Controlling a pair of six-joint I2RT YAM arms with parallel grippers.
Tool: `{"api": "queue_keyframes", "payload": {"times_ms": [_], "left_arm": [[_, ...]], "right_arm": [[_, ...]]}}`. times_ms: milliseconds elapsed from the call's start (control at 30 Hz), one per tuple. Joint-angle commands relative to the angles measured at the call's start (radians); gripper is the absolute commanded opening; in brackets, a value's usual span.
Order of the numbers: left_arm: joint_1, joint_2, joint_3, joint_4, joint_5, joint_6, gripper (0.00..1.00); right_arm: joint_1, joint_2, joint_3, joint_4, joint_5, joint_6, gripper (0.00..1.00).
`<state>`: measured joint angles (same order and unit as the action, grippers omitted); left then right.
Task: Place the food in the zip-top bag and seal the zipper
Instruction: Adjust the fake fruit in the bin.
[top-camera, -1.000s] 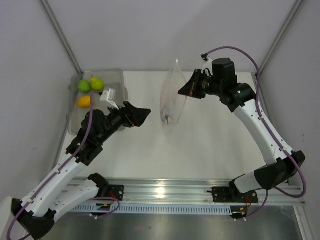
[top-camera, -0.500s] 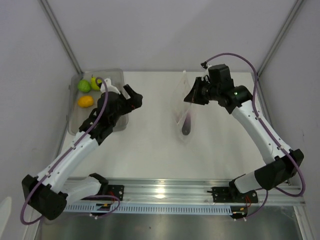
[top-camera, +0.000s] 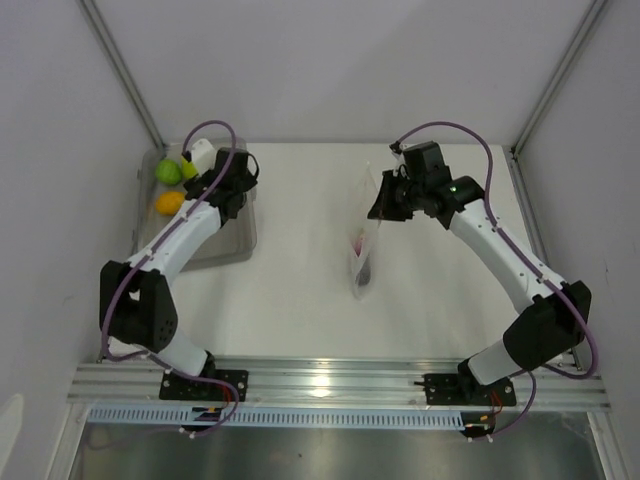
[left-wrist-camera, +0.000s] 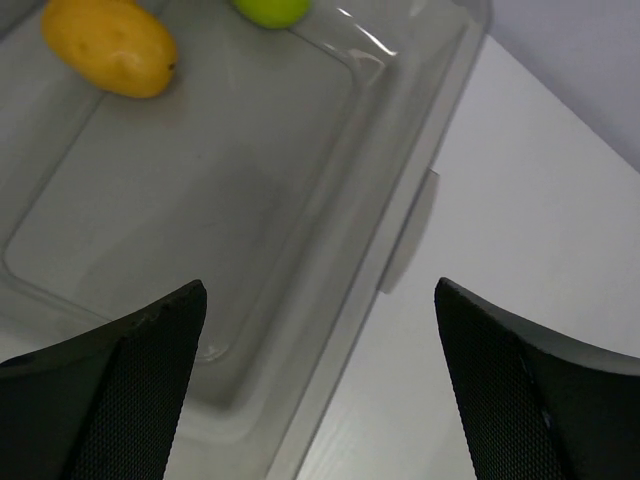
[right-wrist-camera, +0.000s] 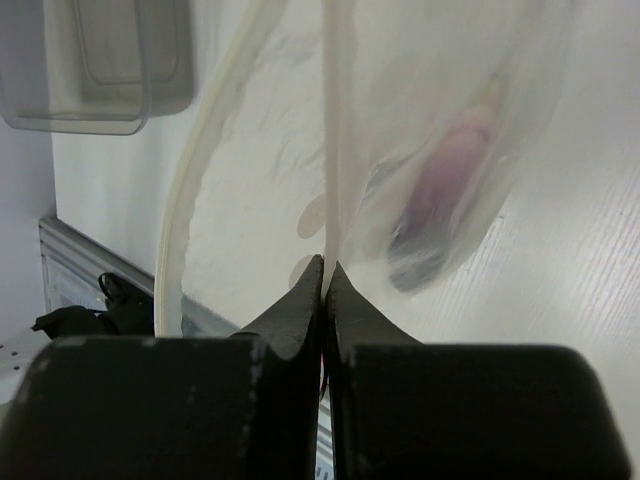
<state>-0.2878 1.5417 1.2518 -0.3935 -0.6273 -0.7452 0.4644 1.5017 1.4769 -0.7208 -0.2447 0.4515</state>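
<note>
My right gripper (top-camera: 381, 203) is shut on the edge of the clear zip-top bag (top-camera: 365, 232), which hangs from it down to the table. The purple eggplant (top-camera: 362, 268) lies inside the bag's lower end and also shows in the right wrist view (right-wrist-camera: 445, 195), beyond the closed gripper (right-wrist-camera: 325, 262). My left gripper (top-camera: 243, 170) is open and empty over the right rim of the grey bin (top-camera: 205, 256). The round green fruit (top-camera: 167, 172), the pear (top-camera: 188, 167) and the orange-yellow fruit (top-camera: 168, 203) lie in the bin. The left wrist view shows the orange-yellow fruit (left-wrist-camera: 108, 45) beyond my open gripper (left-wrist-camera: 318, 290).
The bin stands at the table's far left against the left wall; its rim (left-wrist-camera: 400, 200) runs between my left fingers. A green piece (left-wrist-camera: 270, 8) is cut off by the top edge of the left wrist view. Enclosure walls and posts stand behind and at both sides.
My left arm has swung from beside the bag back to the bin, still open. My right gripper has lowered the bag slightly, and the eggplant has slid to its lower end.
</note>
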Motion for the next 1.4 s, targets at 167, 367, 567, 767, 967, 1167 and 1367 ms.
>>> {"api": "queue_keyframes", "payload": {"times_ms": [167,367,567,767,967,1167,1367], "left_arm": [[0.094,0.164,0.207,-0.228,-0.157,-0.132,1.00],[0.196,0.268,0.264,-0.272,-0.163,-0.121,0.99],[0.257,0.276,0.186,-0.036,-0.261,0.067,0.99],[0.334,0.385,0.300,0.001,-0.207,0.190,0.99],[0.338,0.477,0.422,-0.120,-0.181,0.193,0.99],[0.354,0.520,0.482,-0.200,-0.167,0.153,0.99],[0.358,0.665,0.757,-0.457,-0.163,0.131,0.99]], "right_arm": [[-0.018,0.064,-0.009,0.072,-0.031,-0.060,0.00],[-0.021,0.092,-0.023,0.118,-0.076,-0.053,0.00],[-0.023,0.100,-0.030,0.146,-0.099,-0.050,0.00],[-0.023,0.100,-0.052,0.170,-0.114,-0.054,0.00],[-0.024,0.086,-0.076,0.190,-0.131,-0.053,0.00],[-0.026,0.077,-0.093,0.204,-0.139,-0.051,0.00],[-0.029,0.051,-0.104,0.207,-0.130,-0.051,0.00]]}}
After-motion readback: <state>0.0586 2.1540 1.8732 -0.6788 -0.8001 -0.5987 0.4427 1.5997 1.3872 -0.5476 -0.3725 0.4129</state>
